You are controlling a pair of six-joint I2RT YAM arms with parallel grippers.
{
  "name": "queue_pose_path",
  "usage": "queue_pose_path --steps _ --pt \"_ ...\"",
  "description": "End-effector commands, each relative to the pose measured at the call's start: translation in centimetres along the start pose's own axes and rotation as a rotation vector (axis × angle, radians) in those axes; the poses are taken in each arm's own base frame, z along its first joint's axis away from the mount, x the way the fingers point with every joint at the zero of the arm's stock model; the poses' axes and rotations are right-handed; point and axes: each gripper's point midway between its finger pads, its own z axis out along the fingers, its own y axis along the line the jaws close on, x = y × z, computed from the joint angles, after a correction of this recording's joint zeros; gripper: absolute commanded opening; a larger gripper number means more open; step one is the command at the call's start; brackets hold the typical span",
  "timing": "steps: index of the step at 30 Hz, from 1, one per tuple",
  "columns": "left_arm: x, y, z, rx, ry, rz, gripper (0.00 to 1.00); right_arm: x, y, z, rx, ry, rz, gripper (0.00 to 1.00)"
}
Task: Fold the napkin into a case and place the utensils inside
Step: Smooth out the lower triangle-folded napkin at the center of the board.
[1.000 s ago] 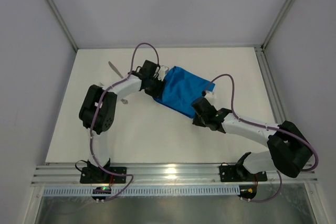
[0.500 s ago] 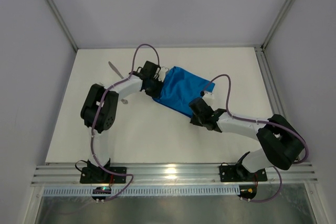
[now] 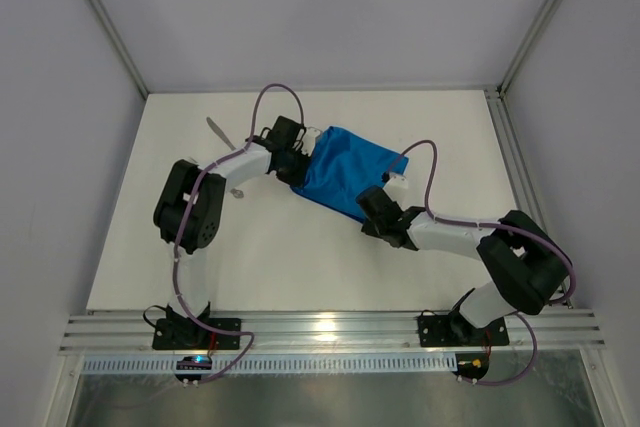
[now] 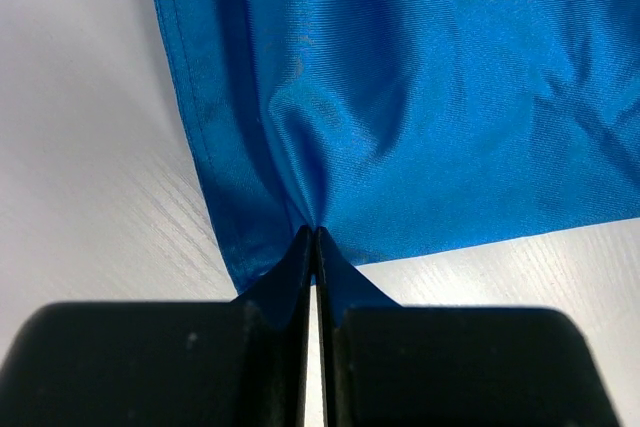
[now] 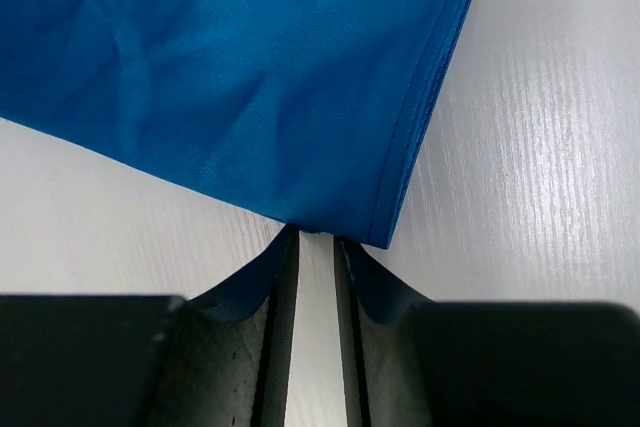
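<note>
Noting positions from the arm bases outward.

1. Right gripper (image 5: 316, 237): nearest of the 2. It sits low on the table (image 3: 300, 257) at the napkin's near corner. In the right wrist view the hem lies right at the fingertips. The jaws stand a thin slit apart, with bare table showing between them. Cannot tell whether cloth is actually pinched or only touched.

2. Napkin (image 3: 350, 169): bright blue, already folded over, lying flat and skewed to the table edges at mid-table. It is roughly as wide as it is long, so no clear long axis yet and not a narrow case. It lies between the 2 grippers and ahead of each.

3. Left gripper (image 4: 316, 235): clenched on the napkin's left edge close to a corner. The cloth puckers into a ridge running into the closed tips, so this is a real grasp.

4. Silver utensil (image 3: 218, 132): farther out and left, beyond the left arm's forearm, well apart from the napkin. Nothing is inside the cloth.

Judgement: the next fold turns on the left-held edge being carried across toward the right side. The left arm has the firm hold. The right grip needs confirming first.
</note>
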Motion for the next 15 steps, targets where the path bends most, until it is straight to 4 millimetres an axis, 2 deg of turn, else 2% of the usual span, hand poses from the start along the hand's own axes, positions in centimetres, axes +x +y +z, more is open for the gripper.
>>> queue_pose_path --steps 1,7,10,15 --pt "-2.8 -0.7 -2.3 0.022 -0.085 0.008 0.0 -0.8 0.5 0.2 -0.005 -0.041 0.016 0.24" --pt "-3.8 -1.0 -4.1 0.05 -0.125 -0.014 0.0 -1.8 0.9 -0.6 -0.045 -0.086 0.025 0.24" --pt "-4.0 -1.3 -4.8 0.057 -0.139 -0.017 0.0 -1.2 0.3 0.1 -0.005 -0.068 0.012 0.24" --pt "-3.1 -1.1 -4.5 0.056 -0.115 -0.015 0.0 -0.8 -0.2 1.1 0.035 -0.066 0.002 0.22"
